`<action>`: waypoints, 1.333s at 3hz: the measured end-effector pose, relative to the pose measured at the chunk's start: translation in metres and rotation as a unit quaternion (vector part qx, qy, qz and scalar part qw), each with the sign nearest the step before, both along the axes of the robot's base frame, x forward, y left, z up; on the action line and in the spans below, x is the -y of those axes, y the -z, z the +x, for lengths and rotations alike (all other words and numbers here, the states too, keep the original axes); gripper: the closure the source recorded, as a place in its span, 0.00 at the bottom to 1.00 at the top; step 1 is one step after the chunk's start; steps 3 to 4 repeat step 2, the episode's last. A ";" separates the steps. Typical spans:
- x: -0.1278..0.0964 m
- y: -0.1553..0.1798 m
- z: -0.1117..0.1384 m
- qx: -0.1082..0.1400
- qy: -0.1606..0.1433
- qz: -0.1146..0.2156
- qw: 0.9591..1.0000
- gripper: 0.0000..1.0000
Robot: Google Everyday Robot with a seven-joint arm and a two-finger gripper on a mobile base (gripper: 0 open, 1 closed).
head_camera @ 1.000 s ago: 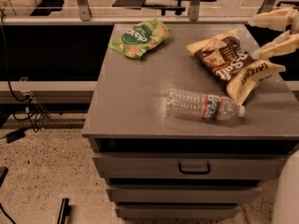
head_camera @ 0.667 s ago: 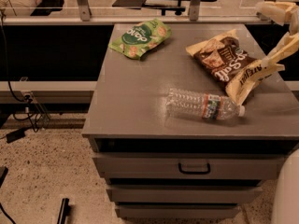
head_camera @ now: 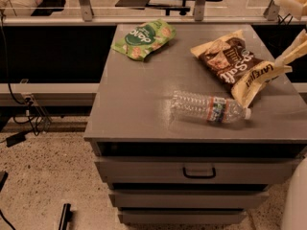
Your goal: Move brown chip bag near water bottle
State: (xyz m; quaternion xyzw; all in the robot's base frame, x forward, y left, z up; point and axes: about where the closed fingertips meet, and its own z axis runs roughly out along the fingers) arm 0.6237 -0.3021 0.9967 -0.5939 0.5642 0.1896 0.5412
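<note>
A: Since the earlier frame the hand (head_camera: 280,30), at the right edge of the counter (head_camera: 139,95), has widened: its upper finger is higher, and its lower finger rests at the cream end of the brown chip bag (head_camera: 230,61).
B: Fingers apart, then, gripping nothing. Handling?
A: Judged light, crinkly and slippery, with crushable contents; pinch the crimped end seam. The bag lies just beside the capped end of the water bottle (head_camera: 206,108).
</note>
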 end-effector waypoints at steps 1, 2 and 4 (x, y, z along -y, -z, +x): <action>0.032 -0.011 -0.012 0.004 0.050 -0.044 0.998 0.00; 0.030 -0.012 -0.006 0.007 0.054 -0.040 0.998 0.00; 0.030 -0.012 -0.006 0.007 0.054 -0.040 0.998 0.00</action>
